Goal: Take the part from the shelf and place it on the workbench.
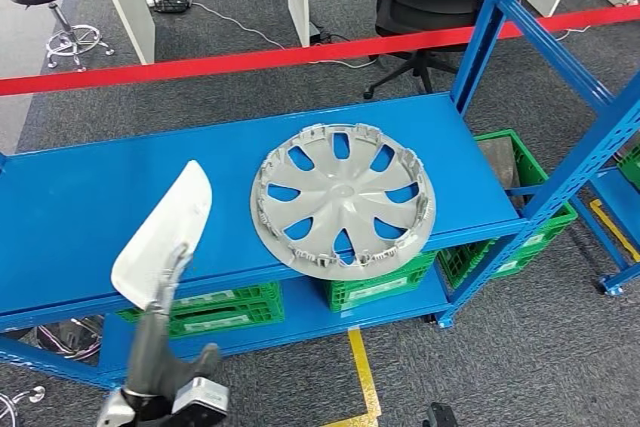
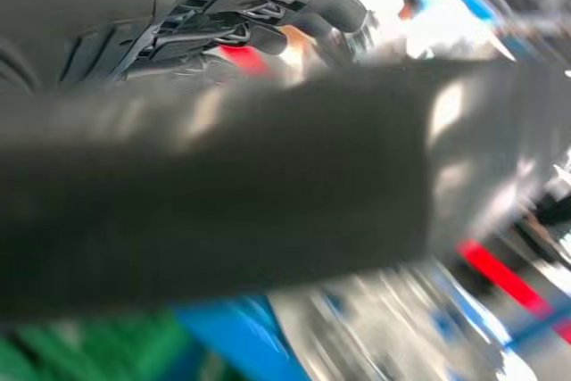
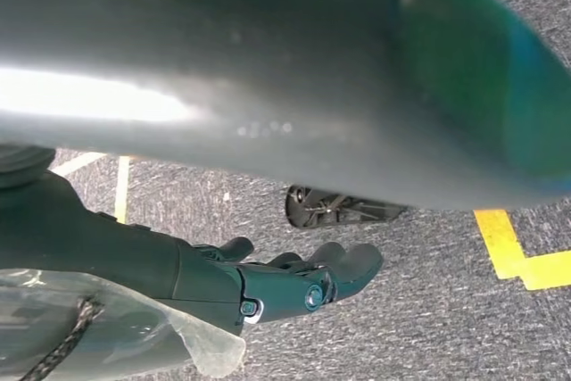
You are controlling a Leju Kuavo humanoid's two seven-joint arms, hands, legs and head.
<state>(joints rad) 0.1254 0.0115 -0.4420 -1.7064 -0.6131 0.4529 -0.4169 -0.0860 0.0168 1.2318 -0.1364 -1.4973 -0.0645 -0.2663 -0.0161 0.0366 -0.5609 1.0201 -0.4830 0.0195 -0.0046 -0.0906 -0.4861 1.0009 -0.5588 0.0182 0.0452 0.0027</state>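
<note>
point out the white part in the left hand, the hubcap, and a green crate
white part (image 1: 162, 237), head view, middle of its pale face.
hubcap (image 1: 343, 197), head view, centre hub.
green crate (image 1: 377, 285), head view, front wall below the shelf board.

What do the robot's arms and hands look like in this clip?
The left hand has dark grey fingers with silvery metal linkages; the forearm behind it is grey, ending in a silver block. The right hand is dark, with bolt-like pivots, behind a translucent plastic wrap.

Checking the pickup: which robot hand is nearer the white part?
Left. The left robot hand grips the white part over the shelf; the right robot hand hangs above the floor.
</note>
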